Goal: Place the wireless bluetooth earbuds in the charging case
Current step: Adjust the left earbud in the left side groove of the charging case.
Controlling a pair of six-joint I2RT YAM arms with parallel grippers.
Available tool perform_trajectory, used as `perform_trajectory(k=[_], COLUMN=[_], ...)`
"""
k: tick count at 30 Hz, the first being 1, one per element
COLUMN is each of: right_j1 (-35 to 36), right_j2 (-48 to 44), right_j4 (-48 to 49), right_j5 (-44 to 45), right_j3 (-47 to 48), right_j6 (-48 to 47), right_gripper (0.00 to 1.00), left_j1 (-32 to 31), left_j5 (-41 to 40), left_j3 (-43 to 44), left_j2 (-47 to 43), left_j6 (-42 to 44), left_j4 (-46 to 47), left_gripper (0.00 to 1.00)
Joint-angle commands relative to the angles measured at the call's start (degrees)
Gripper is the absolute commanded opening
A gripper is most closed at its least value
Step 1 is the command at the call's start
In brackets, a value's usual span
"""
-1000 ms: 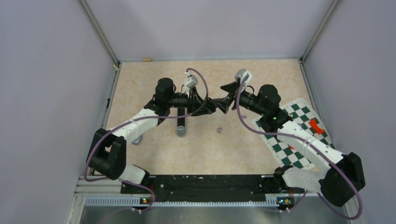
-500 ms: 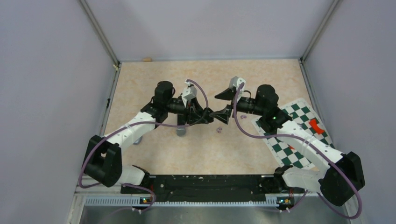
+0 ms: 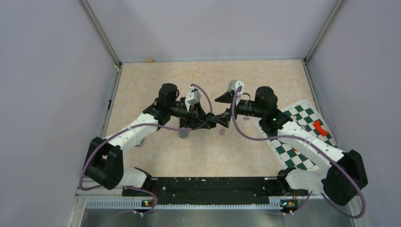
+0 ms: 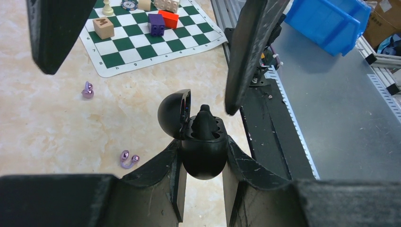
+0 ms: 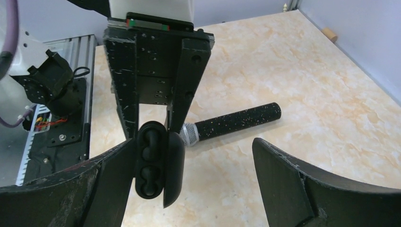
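Left pincer (image 4: pixel 202 163) grips the lid-open charging case (image 4: pixel 201 142), black earbud (image 4: pixel 204 119) standing inside; right pincer (image 5: pixel 193 156) spread wide around it.

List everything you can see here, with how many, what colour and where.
charging case: one, black, lid open, in the left end effector.
black earbud: apparently one, standing in the case.
purple earbuds: two, loose on the table near the mat.
microphone: one, black with silver head, lying on the table.
chequered mat: one, green and white, table's right side.
red block, purple block, wooden cube: one each, on the mat; more pieces cropped.
blue bin: one, off the table, beyond the metal ledge.
tan stub: one, by the far wall.
left end effector: black, shut on the case.
right end effector: black, open, fingers either side of the case.
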Motion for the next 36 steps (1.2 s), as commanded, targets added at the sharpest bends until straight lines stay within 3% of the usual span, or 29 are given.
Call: perform_trajectory(k=[1, 12, 23, 36], right_j1=[1.2, 1.6, 0.6, -0.7], right_j2=[1.4, 0.0, -3.9, -2.8], right_j4=[1.3, 2.4, -5.0, -9.7], right_j5=[3.0, 11.9, -2.7, 1.7], right_j3=[1.0, 0.5, 3.4, 3.1], right_j6=[-1.6, -3.8, -6.3, -14.9], right_gripper=[0.9, 0.9, 0.94, 0.95], left_j1=[-0.6, -0.8, -0.9, -1.0], left_j5=[2.1, 2.2, 2.1, 2.2], left_j3=[2.6, 2.7, 2.9, 3.2], left_j2=[-1.2, -1.1, -1.0, -1.1], left_j6=[2.0, 2.5, 2.6, 2.6], left_j4=[-0.4, -1.0, -1.3, -1.8], left_gripper=[0.0, 0.0, 0.0, 0.0])
